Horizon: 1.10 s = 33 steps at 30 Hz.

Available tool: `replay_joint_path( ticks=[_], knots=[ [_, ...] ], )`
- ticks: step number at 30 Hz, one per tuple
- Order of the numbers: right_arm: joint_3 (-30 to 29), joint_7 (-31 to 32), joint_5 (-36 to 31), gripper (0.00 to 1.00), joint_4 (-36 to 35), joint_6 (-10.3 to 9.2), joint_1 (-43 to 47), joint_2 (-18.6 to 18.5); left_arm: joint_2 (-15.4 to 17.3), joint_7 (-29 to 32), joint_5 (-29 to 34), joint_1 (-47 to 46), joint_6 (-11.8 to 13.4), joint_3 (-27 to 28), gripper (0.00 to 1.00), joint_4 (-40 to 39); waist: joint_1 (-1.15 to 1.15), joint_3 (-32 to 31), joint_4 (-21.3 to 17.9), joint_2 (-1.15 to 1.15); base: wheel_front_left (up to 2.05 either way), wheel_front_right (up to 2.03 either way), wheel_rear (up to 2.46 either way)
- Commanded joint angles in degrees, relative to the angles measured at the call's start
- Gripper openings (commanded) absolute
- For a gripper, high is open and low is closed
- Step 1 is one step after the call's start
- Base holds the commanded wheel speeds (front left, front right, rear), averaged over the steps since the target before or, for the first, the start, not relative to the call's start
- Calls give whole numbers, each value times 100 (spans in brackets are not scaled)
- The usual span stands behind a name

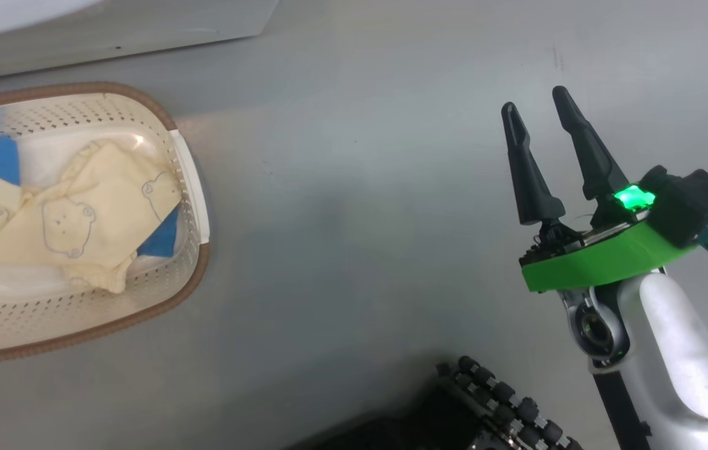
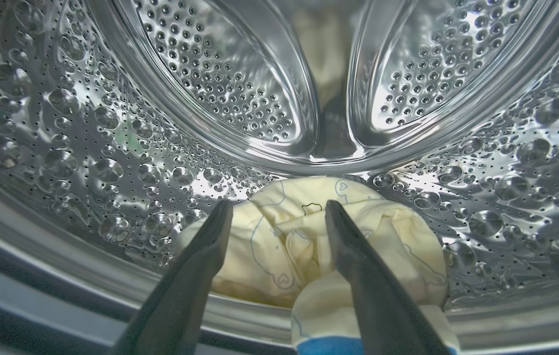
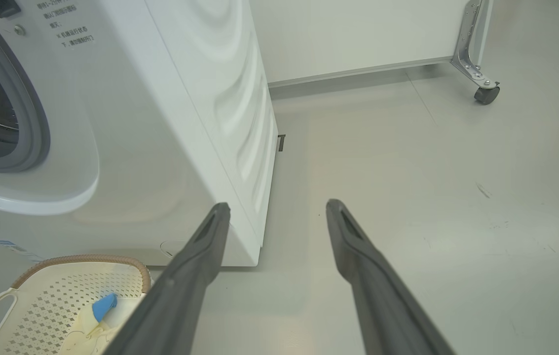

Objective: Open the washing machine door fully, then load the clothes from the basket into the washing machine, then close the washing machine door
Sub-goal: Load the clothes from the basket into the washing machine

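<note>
In the left wrist view my left gripper (image 2: 278,203) is open inside the perforated steel drum (image 2: 111,148) of the washing machine (image 3: 161,123). A cream garment (image 2: 279,246) with bear outlines lies on the drum floor between and below its fingers, a blue patch showing at the bottom edge. The basket (image 1: 194,281) stands on the floor at the left of the head view, holding more cream clothes (image 1: 79,212) with blue patches. My right gripper (image 1: 535,101) hangs open over bare floor, far right of the basket. The washing machine door is out of view.
The machine's grey gasket (image 3: 32,123) rings the opening, with the basket (image 3: 37,301) below it. A castor on a metal leg (image 3: 486,93) stands at the far right by a white wall panel. My dark base (image 1: 503,400) shows at the bottom of the head view.
</note>
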Motion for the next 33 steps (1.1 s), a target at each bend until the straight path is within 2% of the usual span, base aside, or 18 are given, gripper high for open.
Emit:
replay_joint_path(
  ticks=[1,13,21,29,33],
  knots=[
    [13,-52,-57,100,-140,-16,78,-41,214,-102,-5,146,62,108,100,-281,0,-95,90,0,0,0,0],
    [-217,-52,-304,100,-146,-16,272,-41,-69,-875,-294,1881,381,182,100,-1203,0,-630,449,0,0,0,0],
    [-310,-52,-546,100,-97,-16,510,-41,-342,-1374,-377,3482,897,258,100,-2451,0,-1176,704,0,0,0,0],
    [-393,-52,-770,100,-9,-16,832,-41,-614,-1515,-321,5153,1358,268,100,-3690,0,-1840,874,0,0,0,0],
    [-455,-52,-885,100,18,-16,1015,-41,-763,-1532,-252,5890,1501,203,100,-4121,0,-2146,971,0,0,0,0]
  ],
)
